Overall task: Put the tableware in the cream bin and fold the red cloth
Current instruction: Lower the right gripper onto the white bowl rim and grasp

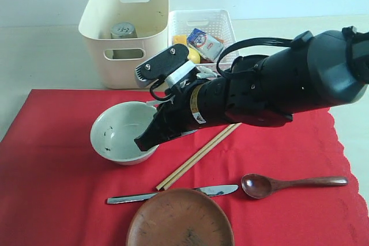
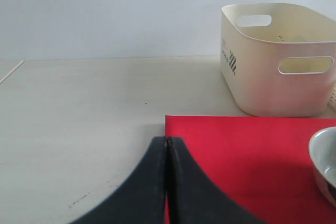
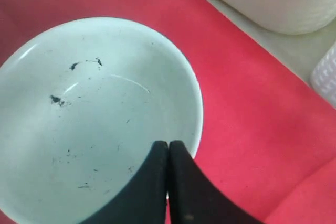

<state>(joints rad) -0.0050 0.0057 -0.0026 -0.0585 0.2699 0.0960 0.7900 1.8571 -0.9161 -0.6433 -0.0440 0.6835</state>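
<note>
- Now, the right gripper point(image 1: 141, 141), fingers pressed together and empty, hangs over the white speckled bowl point(image 1: 115, 133) at its 4 o'clock rim.
- The left gripper point(image 2: 167, 141) has its fingers together too, near a corner of the red cloth point(image 1: 57, 171).
- The bowl sits on the cloth.
- The cream bin point(image 1: 95, 44) stands at the bowl's 12 o'clock, with the steel cup point(image 1: 123, 30) inside.

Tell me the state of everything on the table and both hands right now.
red cloth, spread flat, unfolded
white speckled bowl, upright, empty, on cloth
steel cup, inside cream bin
chopsticks, lying together on cloth
metal knife, flat on cloth
wooden spoon, flat on cloth
brown plate, empty, on cloth
right hand, shut, empty, over bowl
left hand, shut, empty
</note>
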